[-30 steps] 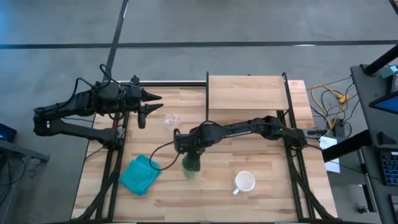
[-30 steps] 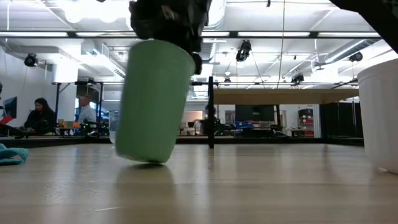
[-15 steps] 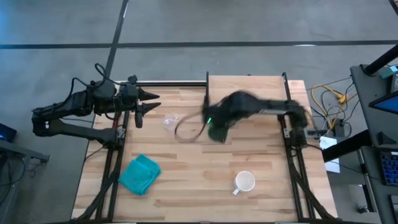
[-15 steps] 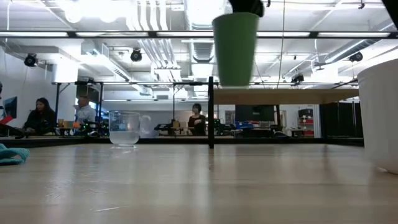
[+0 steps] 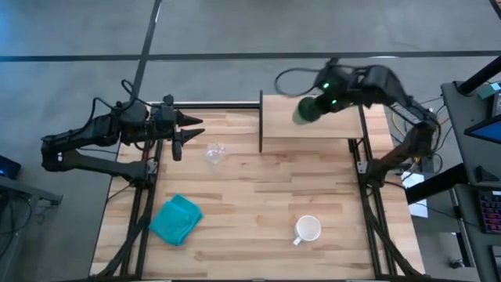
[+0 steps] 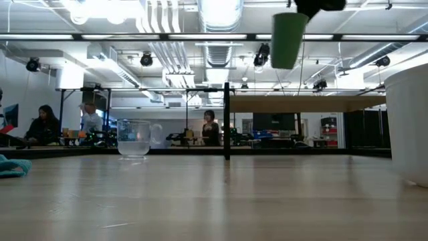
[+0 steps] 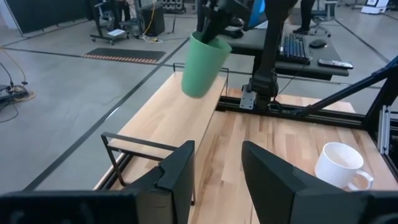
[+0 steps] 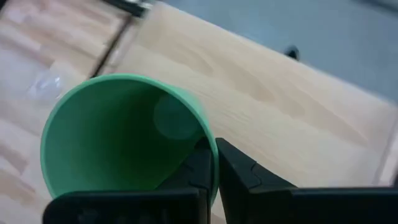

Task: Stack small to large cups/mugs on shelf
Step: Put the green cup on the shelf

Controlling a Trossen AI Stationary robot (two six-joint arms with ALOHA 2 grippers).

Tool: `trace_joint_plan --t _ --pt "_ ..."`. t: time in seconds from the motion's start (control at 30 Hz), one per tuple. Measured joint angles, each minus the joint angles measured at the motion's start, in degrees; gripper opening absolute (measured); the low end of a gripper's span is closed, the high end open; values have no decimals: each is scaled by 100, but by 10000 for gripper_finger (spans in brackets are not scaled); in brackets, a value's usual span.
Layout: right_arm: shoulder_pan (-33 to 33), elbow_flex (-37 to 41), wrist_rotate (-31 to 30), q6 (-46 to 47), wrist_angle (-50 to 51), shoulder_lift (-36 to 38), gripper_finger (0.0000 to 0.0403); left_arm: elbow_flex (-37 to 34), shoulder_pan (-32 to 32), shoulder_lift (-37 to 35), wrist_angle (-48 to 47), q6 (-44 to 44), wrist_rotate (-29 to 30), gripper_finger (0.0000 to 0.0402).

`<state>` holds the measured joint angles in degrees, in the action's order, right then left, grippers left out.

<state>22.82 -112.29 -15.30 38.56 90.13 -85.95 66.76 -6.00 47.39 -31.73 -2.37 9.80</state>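
Green cup (image 5: 304, 112) now above shelf (image 5: 291, 125), apparently clear.

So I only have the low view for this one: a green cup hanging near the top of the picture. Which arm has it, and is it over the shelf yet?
Observer: The right gripper has it, pinching the green cup by its rim. From above, the cup is over the shelf, near that board's left half.
Operator: Is it touching the board?
Observer: No. The left wrist view shows it in the air above the shelf, tilted.
Operator: What is the other arm doing?
Observer: The left gripper waits at the table's far left edge, fingers apart, holding nothing.
Operator: Is anything stacked on the shelf?
Observer: Nothing. The glass tumbler and white mug both stand on the tabletop.
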Motion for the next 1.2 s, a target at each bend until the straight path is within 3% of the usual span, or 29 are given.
trace_joint_plan --t 0.23,0.43,0.63,0.87,1.2 --pt "1070 1003 393 89 -6 713 9 -2 1 133 -15 32 9 121" --pt "1646 1720 382 42 -7 1231 9 -7 0 341 -22 35 36 121" --pt "2273 2236 152 -113 -7 1643 9 -7 -3 564 -16 33 439 121" --pt "2986 2479 206 -462 -9 1699 9 66 -2 714 146 33 555 121" --pt "3266 2489 483 -965 -28 1423 9 144 -2 678 332 19 555 121"
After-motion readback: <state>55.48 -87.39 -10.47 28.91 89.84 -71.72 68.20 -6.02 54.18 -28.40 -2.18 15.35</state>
